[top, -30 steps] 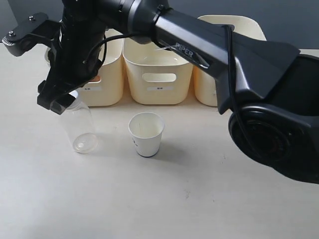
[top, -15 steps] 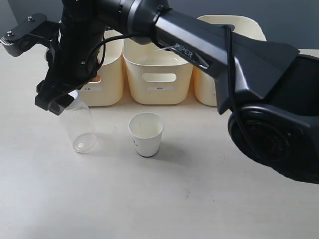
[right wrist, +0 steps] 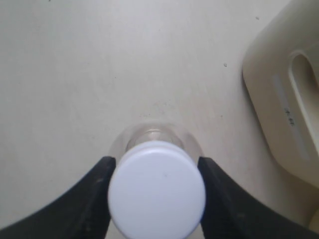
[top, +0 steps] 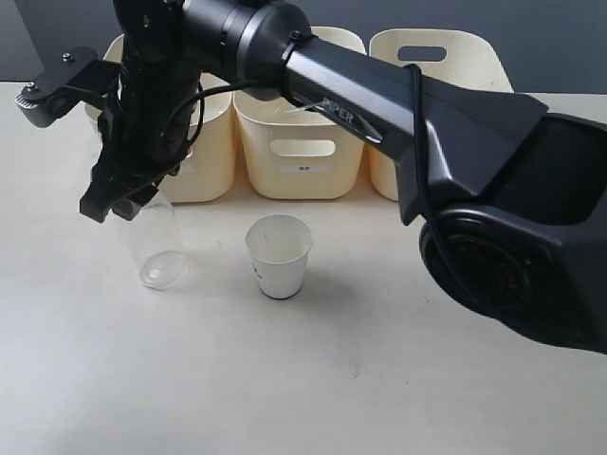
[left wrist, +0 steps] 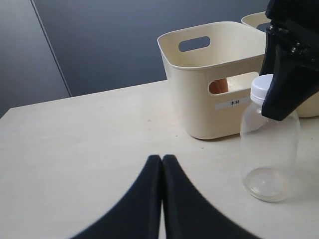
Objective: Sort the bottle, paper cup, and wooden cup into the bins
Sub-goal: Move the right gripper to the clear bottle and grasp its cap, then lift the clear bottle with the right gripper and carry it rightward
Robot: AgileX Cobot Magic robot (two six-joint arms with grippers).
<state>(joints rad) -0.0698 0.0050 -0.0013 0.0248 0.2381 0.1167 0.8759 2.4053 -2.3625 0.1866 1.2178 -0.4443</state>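
Bottle (top: 156,245) stands upright on the tabletop (top: 313,379) at the left of the frame, its white cap clamped by the right pincer (right wrist: 155,191). Paper cup (top: 279,256) stands near it, toward centre, before the bins (top: 302,142). Left pincer (left wrist: 162,164) is closed, holding nothing.
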